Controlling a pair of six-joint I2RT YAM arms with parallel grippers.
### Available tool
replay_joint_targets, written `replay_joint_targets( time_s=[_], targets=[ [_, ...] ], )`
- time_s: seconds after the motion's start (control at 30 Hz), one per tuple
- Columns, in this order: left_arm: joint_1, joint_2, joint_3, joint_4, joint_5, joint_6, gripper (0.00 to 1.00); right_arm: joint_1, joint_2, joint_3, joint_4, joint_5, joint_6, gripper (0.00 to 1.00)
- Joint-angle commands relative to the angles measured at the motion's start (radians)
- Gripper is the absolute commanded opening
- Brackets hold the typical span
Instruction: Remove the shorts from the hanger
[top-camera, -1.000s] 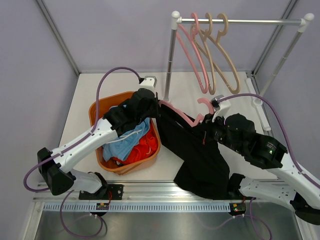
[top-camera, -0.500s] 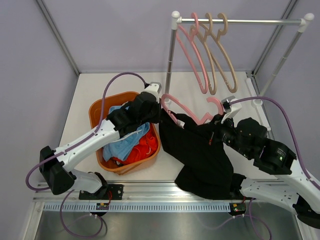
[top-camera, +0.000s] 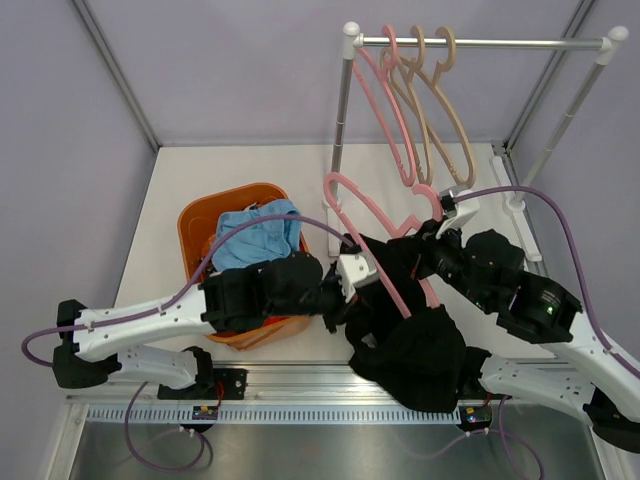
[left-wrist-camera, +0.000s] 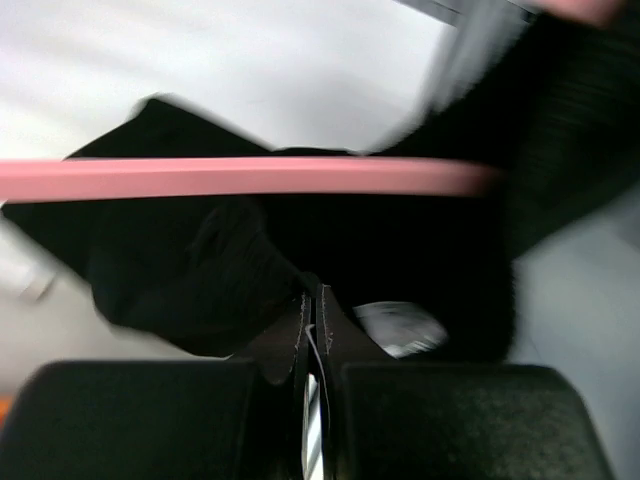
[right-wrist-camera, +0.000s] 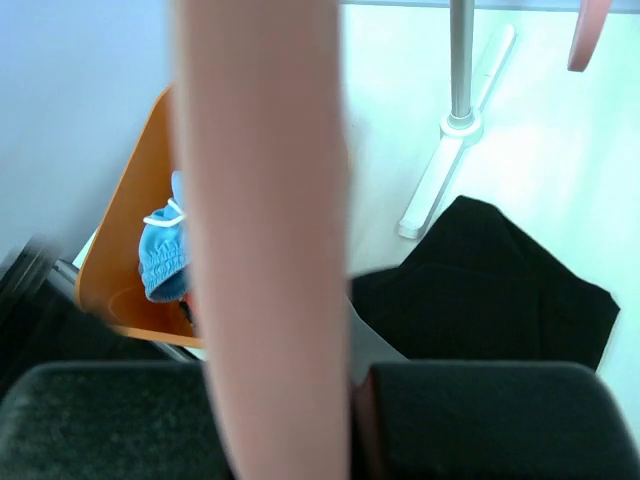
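My left hand (top-camera: 347, 288) has swung toward the front and a little right from the hanger's left end. Its fingers are closed against the black shorts (top-camera: 415, 345), though I cannot tell whether they hold fabric. The shorts now hang bunched above the worktop (top-camera: 200, 170), partly off the pink hanger (top-camera: 368, 218), which my right hand (top-camera: 432, 236) is clamped on.

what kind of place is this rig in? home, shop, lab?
Probably a lab test cell staged as a laundry corner: bare grey walls, a small clothes rail with empty hangers, and an orange basket of clothes.
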Motion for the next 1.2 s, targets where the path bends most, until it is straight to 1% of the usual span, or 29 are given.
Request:
replay_joint_targets(
  time_s=[0.0, 0.07, 0.1, 0.2, 0.27, 0.33, 0.43, 0.47, 0.5, 0.53, 0.57, 0.63, 0.67, 0.7, 0.73, 0.77, 0.8, 0.83, 0.87, 0.9, 0.93, 0.97, 1.03, 1.1, 1.13, 1.17],
  targets=[
    [-0.102, -0.027, 0.013, 0.039, 0.107, 0.102, 0.00, 0.010, 0.056, 0.043, 0.092, 0.049, -0.028, 0.00],
    [-0.114, -0.023, 0.025, 0.026, 0.186, 0.103, 0.00, 0.011, 0.090, 0.057, 0.095, 0.069, -0.039, 0.00],
    [-0.132, -0.022, 0.031, 0.010, 0.196, 0.107, 0.00, 0.010, 0.099, 0.067, 0.096, 0.082, -0.045, 0.00],
    [-0.156, -0.036, 0.042, -0.004, 0.182, 0.116, 0.00, 0.010, 0.127, 0.098, 0.098, 0.137, -0.068, 0.00],
    [-0.156, -0.049, 0.041, -0.006, 0.126, 0.113, 0.01, 0.010, 0.137, 0.118, 0.090, 0.190, -0.085, 0.00],
    [-0.156, -0.076, 0.047, -0.014, 0.098, 0.119, 0.06, 0.010, 0.140, 0.145, 0.082, 0.259, -0.103, 0.00],
    [-0.156, -0.120, 0.067, -0.008, 0.012, 0.130, 0.08, 0.010, 0.140, 0.173, 0.066, 0.341, -0.122, 0.00],
    [-0.157, -0.131, 0.070, -0.001, -0.087, 0.133, 0.08, 0.010, 0.134, 0.176, 0.056, 0.350, -0.123, 0.00],
    [-0.156, -0.140, 0.091, 0.008, -0.138, 0.152, 0.08, 0.010, 0.134, 0.179, 0.052, 0.356, -0.123, 0.00],
    [-0.154, -0.151, 0.110, 0.006, -0.239, 0.168, 0.07, 0.010, 0.124, 0.176, 0.049, 0.359, -0.122, 0.00],
    [-0.154, -0.149, 0.136, 0.002, -0.299, 0.182, 0.06, 0.011, 0.119, 0.166, 0.046, 0.359, -0.119, 0.00],
    [-0.150, -0.137, 0.263, -0.006, -0.419, 0.263, 0.02, 0.010, 0.111, 0.152, 0.044, 0.347, -0.108, 0.00],
    [-0.143, -0.110, 0.318, -0.006, -0.524, 0.293, 0.01, 0.010, 0.102, 0.141, 0.043, 0.344, -0.103, 0.00],
    [-0.142, -0.097, 0.376, 0.000, -0.566, 0.376, 0.00, 0.010, 0.099, 0.136, 0.039, 0.339, -0.099, 0.00],
    [-0.140, -0.085, 0.491, 0.017, -0.647, 0.422, 0.00, 0.010, 0.093, 0.132, 0.033, 0.339, -0.090, 0.00],
    [-0.142, -0.067, 0.545, 0.072, -0.687, 0.473, 0.00, 0.010, 0.090, 0.129, 0.027, 0.338, -0.085, 0.00],
    [-0.142, -0.063, 0.592, 0.112, -0.717, 0.564, 0.00, 0.010, 0.088, 0.127, 0.023, 0.336, -0.077, 0.00],
    [-0.142, -0.063, 0.667, 0.155, -0.747, 0.606, 0.00, 0.010, 0.085, 0.127, 0.010, 0.336, -0.073, 0.00],
    [-0.142, -0.071, 0.698, 0.228, -0.751, 0.642, 0.00, 0.010, 0.082, 0.124, 0.007, 0.333, -0.070, 0.00],
    [-0.142, -0.079, 0.722, 0.255, -0.749, 0.697, 0.00, 0.011, 0.079, 0.121, 0.004, 0.329, -0.068, 0.00],
    [-0.142, -0.089, 0.748, 0.284, -0.745, 0.717, 0.00, 0.010, 0.070, 0.118, 0.003, 0.326, -0.065, 0.00],
    [-0.142, -0.100, 0.749, 0.339, -0.746, 0.737, 0.00, 0.010, 0.065, 0.110, 0.001, 0.326, -0.063, 0.00],
    [-0.142, -0.141, 0.743, 0.383, -0.743, 0.783, 0.00, 0.010, 0.056, 0.106, -0.002, 0.327, -0.063, 0.00],
    [-0.143, -0.177, 0.716, 0.419, -0.752, 0.820, 0.00, 0.010, 0.051, 0.103, -0.002, 0.326, -0.065, 0.00],
    [-0.143, -0.186, 0.699, 0.430, -0.780, 0.832, 0.00, 0.010, 0.051, 0.101, -0.003, 0.327, -0.066, 0.00],
    [-0.142, -0.197, 0.650, 0.475, -0.796, 0.843, 0.00, 0.010, 0.053, 0.101, -0.005, 0.326, -0.069, 0.00]
  ],
)
